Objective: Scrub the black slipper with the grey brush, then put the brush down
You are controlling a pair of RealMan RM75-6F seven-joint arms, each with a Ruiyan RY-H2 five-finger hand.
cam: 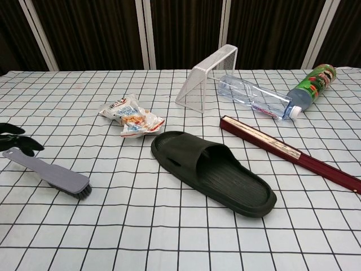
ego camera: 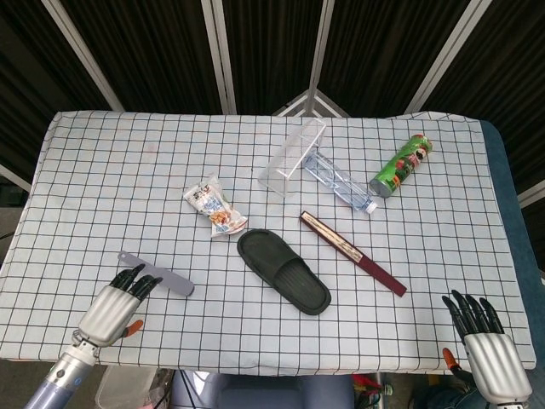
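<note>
The black slipper (ego camera: 283,270) (cam: 214,171) lies sole-down near the table's middle, toe pointing to the back left. The grey brush (ego camera: 175,282) (cam: 49,174) lies bristles-down to its left, handle pointing left. My left hand (ego camera: 117,304) hovers over the brush handle with fingers apart and nothing in it; in the chest view only its dark fingertips (cam: 16,138) show at the left edge, just behind the handle. My right hand (ego camera: 480,336) stays at the table's front right corner, fingers spread and empty, far from the slipper.
A crumpled snack packet (ego camera: 215,207) lies behind the slipper. A dark red folded fan (ego camera: 352,252) lies to its right. Further back are a clear wire-mesh stand (ego camera: 292,157), a plastic bottle (ego camera: 339,181) and a green chips can (ego camera: 401,165).
</note>
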